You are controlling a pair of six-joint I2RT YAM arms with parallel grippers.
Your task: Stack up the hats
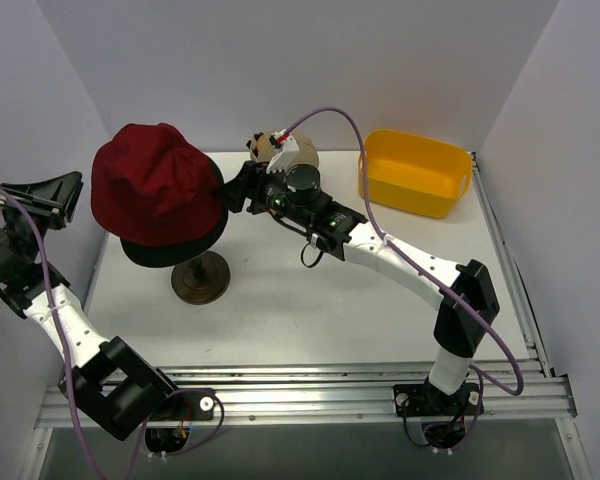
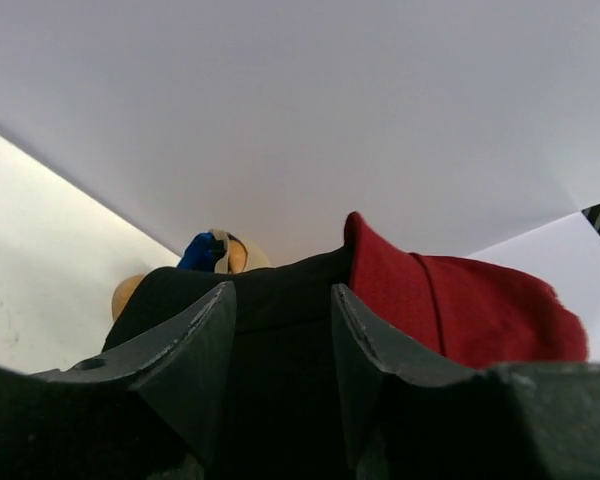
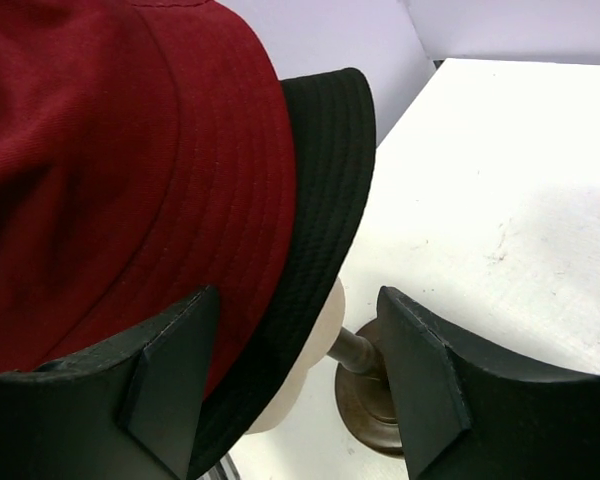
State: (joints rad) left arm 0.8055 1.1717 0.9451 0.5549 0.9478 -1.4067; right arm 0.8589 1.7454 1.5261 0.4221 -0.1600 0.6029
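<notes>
White walls [image 1: 280, 60] enclose a white table [image 1: 310, 310].

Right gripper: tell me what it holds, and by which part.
Nothing. The right gripper is open at the brims of the dark red bucket hat and black bucket hat.

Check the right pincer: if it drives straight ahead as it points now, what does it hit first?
Most likely the brim of the black bucket hat, centred ahead of the open right pincer, just under the dark red bucket hat. The cream mannequin head sits below that brim. Depth is unclear.
</notes>
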